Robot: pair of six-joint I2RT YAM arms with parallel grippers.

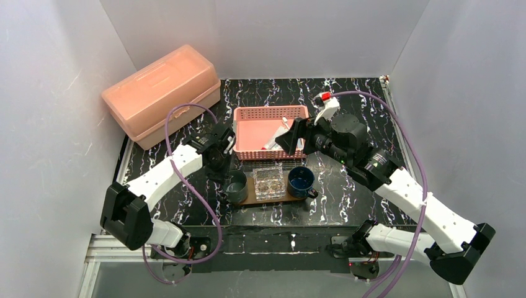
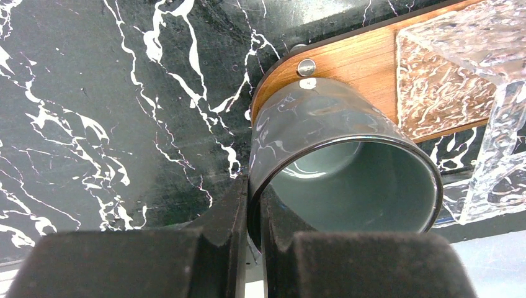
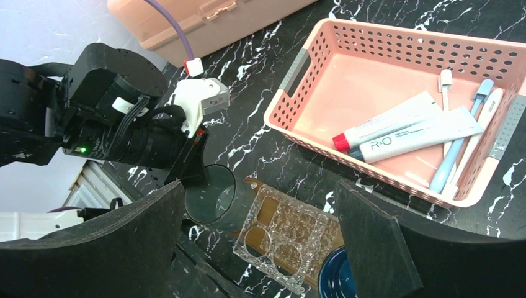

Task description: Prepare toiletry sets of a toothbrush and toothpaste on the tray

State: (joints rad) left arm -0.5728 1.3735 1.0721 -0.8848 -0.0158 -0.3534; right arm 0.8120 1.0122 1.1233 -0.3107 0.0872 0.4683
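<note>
The toothbrushes [image 3: 458, 146] and two white toothpaste tubes [image 3: 417, 134] lie in the pink basket [image 3: 322, 93], which also shows in the top view [image 1: 248, 133]. The brown wooden tray [image 1: 278, 198] lies in front of it; its rounded end shows in the left wrist view [image 2: 347, 62]. My left gripper [image 2: 254, 186] is shut on the wall of a grey mug [image 2: 322, 124], one finger inside and one outside, at the tray's left end [image 1: 235, 186]. My right gripper [image 3: 260, 186] is wide open and empty, hovering over the basket's near edge [image 1: 296, 138].
A clear square plastic box [image 1: 268, 180] stands on the tray's middle and a blue mug [image 1: 301, 181] on its right end. A closed pink lidded case [image 1: 160, 93] stands at the back left. White walls enclose the black marbled table [image 1: 347, 192].
</note>
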